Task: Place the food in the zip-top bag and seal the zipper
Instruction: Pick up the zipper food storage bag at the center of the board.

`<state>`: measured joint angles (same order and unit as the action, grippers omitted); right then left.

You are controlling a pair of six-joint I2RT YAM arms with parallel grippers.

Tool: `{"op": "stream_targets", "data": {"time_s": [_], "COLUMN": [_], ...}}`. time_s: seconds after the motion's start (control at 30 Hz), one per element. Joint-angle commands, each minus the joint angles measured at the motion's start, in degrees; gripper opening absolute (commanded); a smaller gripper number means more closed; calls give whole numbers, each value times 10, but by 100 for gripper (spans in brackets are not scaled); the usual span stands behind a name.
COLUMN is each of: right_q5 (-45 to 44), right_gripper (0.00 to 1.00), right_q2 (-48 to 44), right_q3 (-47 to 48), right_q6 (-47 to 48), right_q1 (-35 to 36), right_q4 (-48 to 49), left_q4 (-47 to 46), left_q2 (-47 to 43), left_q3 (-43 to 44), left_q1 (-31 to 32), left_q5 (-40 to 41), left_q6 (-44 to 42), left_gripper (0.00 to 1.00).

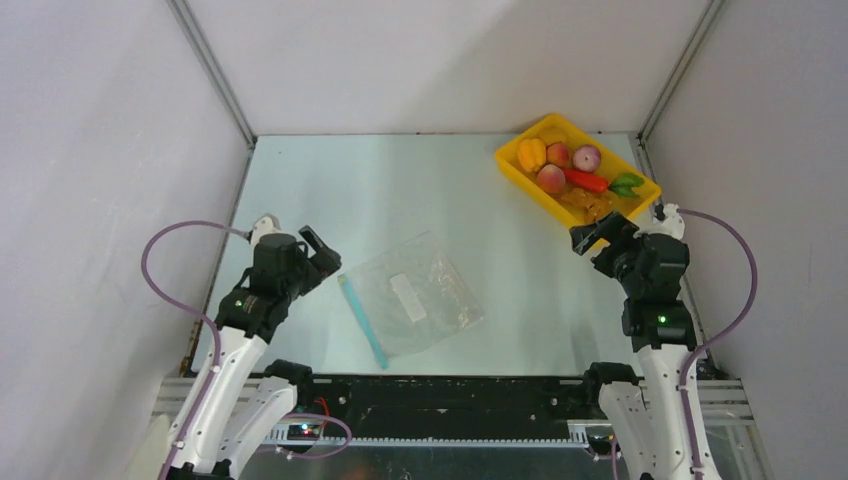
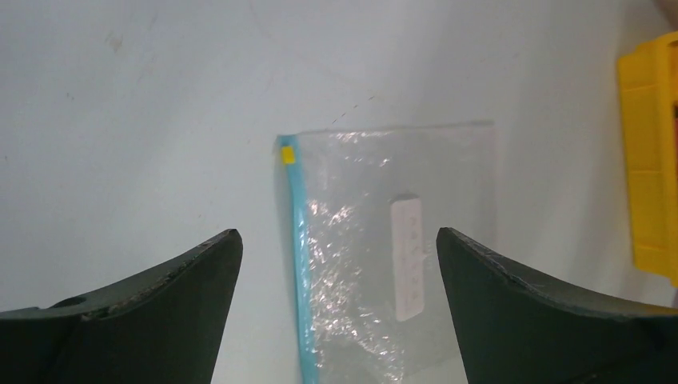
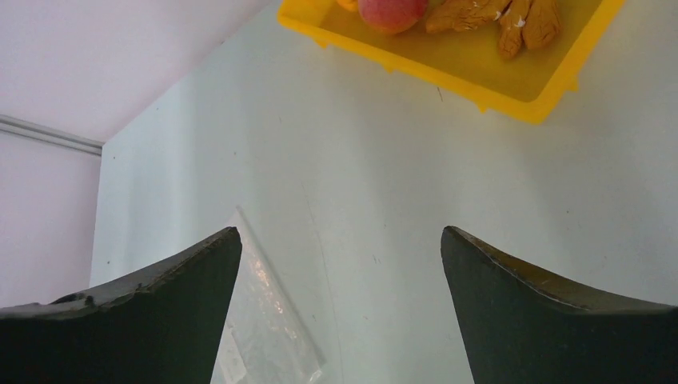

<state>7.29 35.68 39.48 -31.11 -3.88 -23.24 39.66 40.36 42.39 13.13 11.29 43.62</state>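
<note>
The zip-top bag point(image 1: 418, 300) was seen lying flat on the table point(image 1: 420, 190) between the arms, its teal zipper point(image 1: 362, 322) on the edge nearest the left gripper point(image 1: 325, 256), whose jaws were spread wide with nothing held. The food, among it a peach point(image 1: 551, 178), an onion point(image 1: 587, 158) and a carrot point(image 1: 588, 181), was found in the yellow tray point(image 1: 510, 165) beyond the right gripper point(image 1: 597, 234), likewise spread and empty

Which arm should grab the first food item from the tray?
Right. The right end effector, open, hovers beside the yellow tray holding the food; the left end effector sits across the table by the zipper of the zip-top bag.
</note>
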Motion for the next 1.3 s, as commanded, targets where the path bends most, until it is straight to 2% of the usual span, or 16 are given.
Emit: {"op": "stream_targets", "data": {"time_s": [0.0,0.27,0.43,0.57,0.6,0.67,0.73,1.07,1.27], "right_q5": [-7,16,57,69,69,65,59,13,11], "right_gripper": [99,99,99,100,100,100,100,100,100], "right_q2": [-33,-58,-32,-15,-13,-10,-10,-21,-22], "right_q3": [-11,-37,-42,-42,-42,-42,-44,-45,-45], "right_q6": [-4,-8,-10,-13,-13,-14,-14,-4,-6], "right_q1": [3,3,4,17,20,33,42,83,84], "right_q4": [25,53,56,55,53,49,45,27,25], "left_q4": [5,0,-45,-79,-97,-126,-151,-201,-217], "left_q2": [-12,1,18,55,33,91,112,177,191], "left_q3": [-15,-55,-102,-122,-125,-130,-134,-132,-145], "left_q1": [4,5,5,6,6,6,5,4,4], "left_q5": [-12,-44,-74,-62,-63,-70,-69,-63,-60], "left_q6": [18,38,56,59,56,52,54,71,79], "left_gripper": [98,98,98,98,98,98,98,80,77]}}
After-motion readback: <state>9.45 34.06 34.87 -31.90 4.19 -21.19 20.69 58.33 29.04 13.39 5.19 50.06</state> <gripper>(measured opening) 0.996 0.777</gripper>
